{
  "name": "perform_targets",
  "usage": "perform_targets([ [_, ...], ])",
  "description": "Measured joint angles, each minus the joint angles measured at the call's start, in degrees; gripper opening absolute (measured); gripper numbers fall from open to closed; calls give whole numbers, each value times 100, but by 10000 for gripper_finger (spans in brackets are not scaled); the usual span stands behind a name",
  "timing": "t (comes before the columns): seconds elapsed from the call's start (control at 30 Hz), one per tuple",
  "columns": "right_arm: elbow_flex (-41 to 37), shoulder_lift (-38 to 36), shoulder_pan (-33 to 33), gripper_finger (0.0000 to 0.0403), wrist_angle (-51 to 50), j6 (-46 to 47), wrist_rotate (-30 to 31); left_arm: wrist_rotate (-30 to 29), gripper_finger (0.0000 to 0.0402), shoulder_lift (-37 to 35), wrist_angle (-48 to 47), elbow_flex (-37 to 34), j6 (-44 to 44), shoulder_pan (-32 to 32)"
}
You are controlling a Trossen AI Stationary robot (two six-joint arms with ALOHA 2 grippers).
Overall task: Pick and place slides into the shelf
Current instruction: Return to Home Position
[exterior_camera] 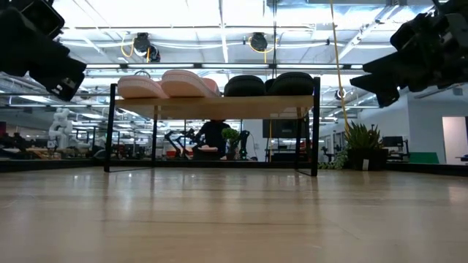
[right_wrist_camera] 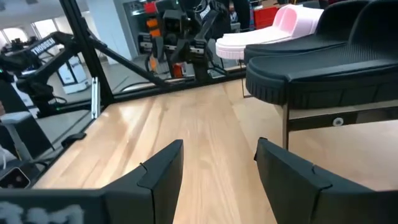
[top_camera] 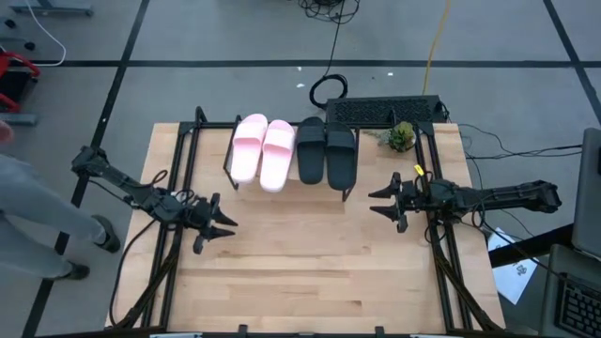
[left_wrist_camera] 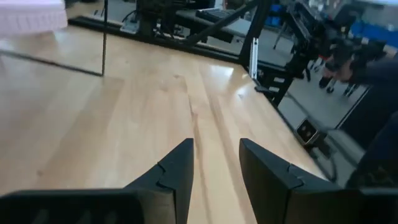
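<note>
Left gripper [top_camera: 228, 226]: fingers apart, empty; pink slides [top_camera: 262, 150] ahead, off to side, on shelf [exterior_camera: 219, 107]. Right gripper [top_camera: 377, 204]: fingers apart, empty; black slides [top_camera: 326, 150] near, ahead. Homing: retract both arms clear of shelf legs.

Keyboard [top_camera: 385, 111]: black, far right edge of the wooden tabletop [top_camera: 310, 263];
Plant [top_camera: 401, 137]: small, green, just near of the keyboard;
Yellow cable [top_camera: 434, 47]: floor beyond the keyboard.

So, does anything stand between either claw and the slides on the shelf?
Nothing visible. The pink slides and black slides sit on the shelf. Only bare tabletop lies between it and the left claw and right claw, both open and empty.
</note>
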Motion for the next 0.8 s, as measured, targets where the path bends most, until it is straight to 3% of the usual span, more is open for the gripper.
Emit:
perform_targets([
  [0.2, 0, 0, 0, 194, -1, -63, -2, 18, 129, 0, 2, 1, -699, 0],
  [0.8, 0, 0, -1, 194, -1, -52, -2, 16, 129, 0, 7, -1, -618, 2],
])
